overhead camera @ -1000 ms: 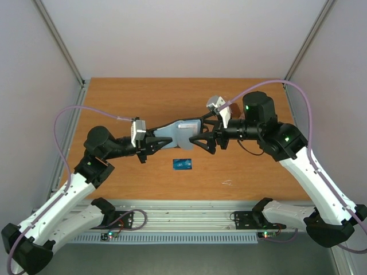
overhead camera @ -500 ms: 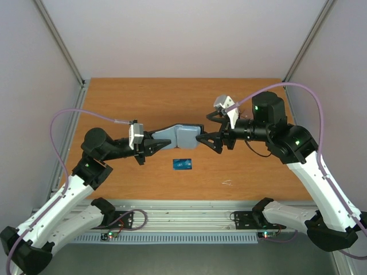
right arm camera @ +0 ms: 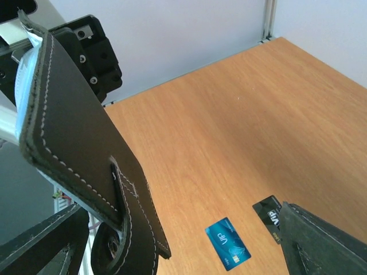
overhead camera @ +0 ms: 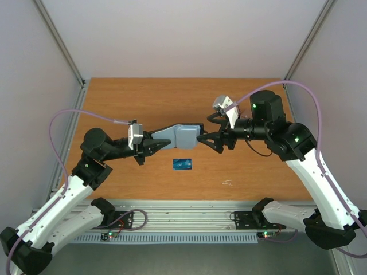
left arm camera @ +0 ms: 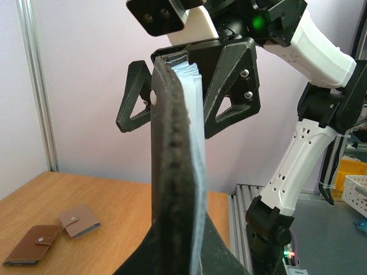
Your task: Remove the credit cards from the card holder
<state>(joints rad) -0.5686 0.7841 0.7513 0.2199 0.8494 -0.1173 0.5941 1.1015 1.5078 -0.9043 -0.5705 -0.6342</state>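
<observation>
Your left jaws clamp the card holder (overhead camera: 182, 136); its long axis runs into your right jaws, spread wide astride its free end.

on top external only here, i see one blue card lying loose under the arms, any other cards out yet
observer: yes. The right wrist view shows a black card lying next to the blue card, not touching it.
operator: the thing held up between the arms looks pale blue to me, is that really the black holder
observer: it is. From the right wrist view the card holder shows its black outer face with pale stitching and the snap tab.
operator: anything else lying around that i can't see
observer: the left wrist view shows a dark brown wallet and a tan-pink wallet, both folded shut, side by side.
</observation>
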